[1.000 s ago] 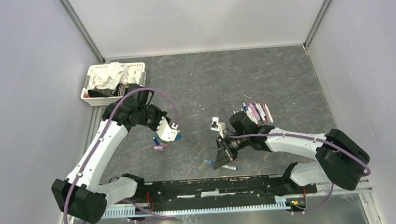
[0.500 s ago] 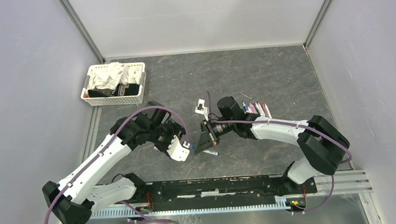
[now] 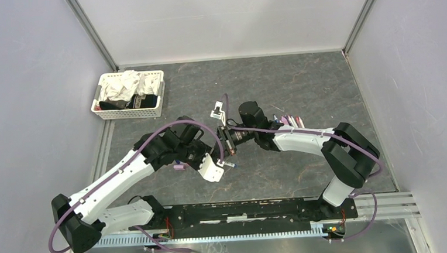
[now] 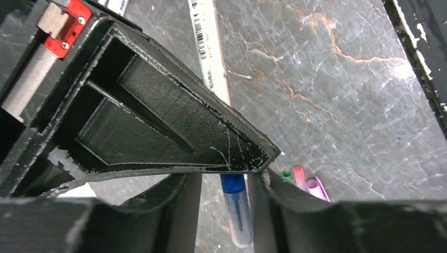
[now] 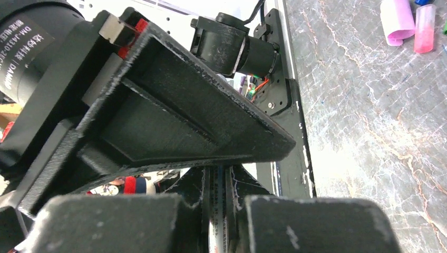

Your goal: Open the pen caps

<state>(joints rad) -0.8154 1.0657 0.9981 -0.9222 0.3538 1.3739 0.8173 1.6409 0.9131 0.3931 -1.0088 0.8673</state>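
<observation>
Basket (image 3: 128,113) holds white cloths (image 3: 126,82); right gripper (image 3: 226,155) clamps pen (image 4: 211,52).

My overhead view is bright and evenly lit from above. It is sharp throughout, with only faint, soft shadows on the table (image 3: 301,86). Up close, the left gripper (image 4: 225,182) goes soft and out of focus along the bottom edge of its wrist view. Pale glare patches wash out the table surface in both wrist views.

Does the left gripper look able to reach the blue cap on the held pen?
Probably yes: the pen's blue cap lies between the left gripper's parted fingers, with nothing in the way.
</observation>
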